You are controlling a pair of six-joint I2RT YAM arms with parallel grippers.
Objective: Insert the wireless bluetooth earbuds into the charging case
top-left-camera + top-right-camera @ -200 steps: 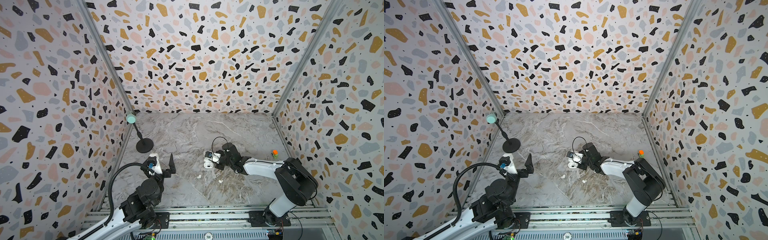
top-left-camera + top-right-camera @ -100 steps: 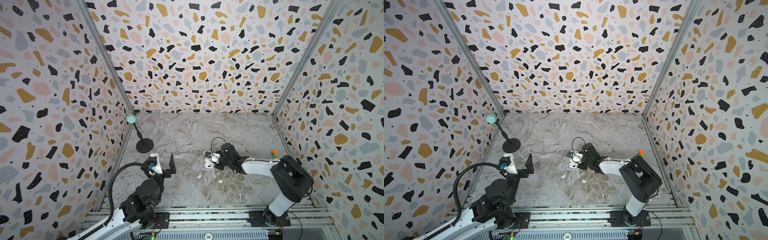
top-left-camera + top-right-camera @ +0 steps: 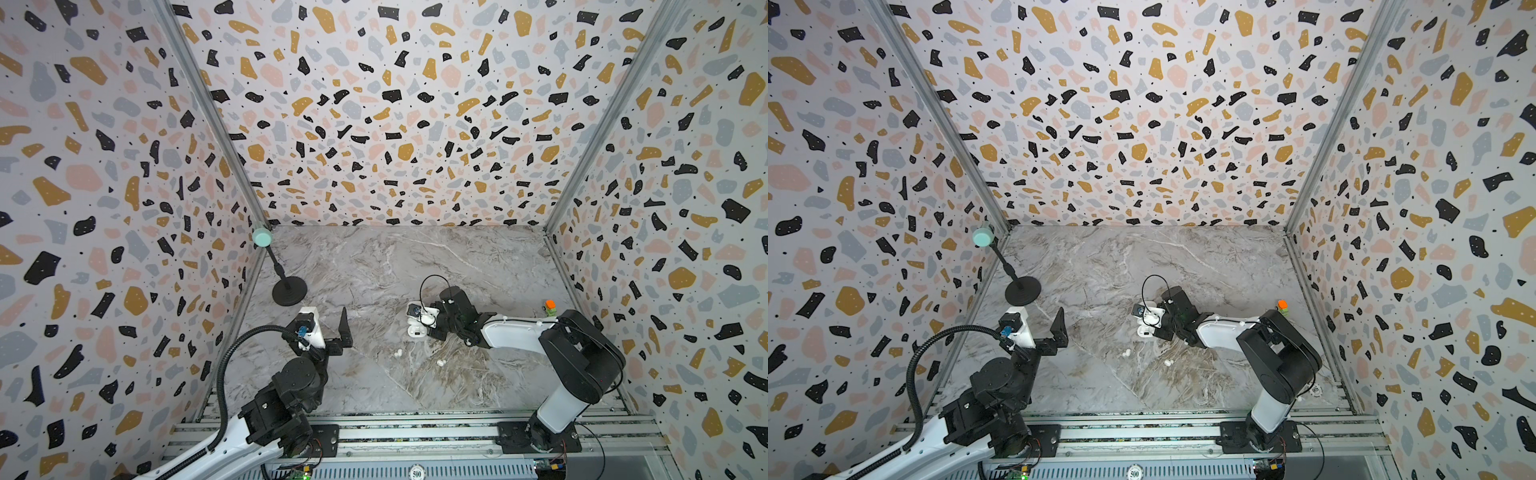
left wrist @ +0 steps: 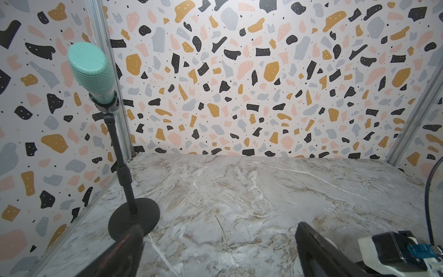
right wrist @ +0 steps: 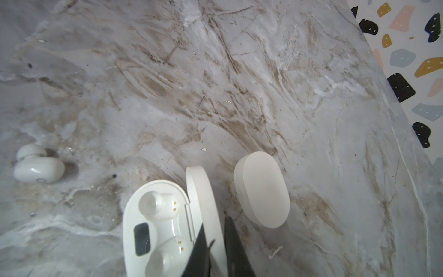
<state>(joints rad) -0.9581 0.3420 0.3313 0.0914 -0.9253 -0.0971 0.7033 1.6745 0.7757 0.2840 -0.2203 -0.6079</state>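
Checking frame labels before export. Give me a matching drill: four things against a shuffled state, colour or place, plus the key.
Things
1. right gripper
2. left gripper
3. earbud
4. mic head

States
a. teal
b. open, holding nothing
c. loose on the table
d. shut on the open case lid

Pairs: 1-d, 2-b, 3-c, 4-a

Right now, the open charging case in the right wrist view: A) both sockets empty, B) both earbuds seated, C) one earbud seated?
A: both sockets of the open charging case are bare, gold contacts exposed; an earbud lies on the table, apart from it.
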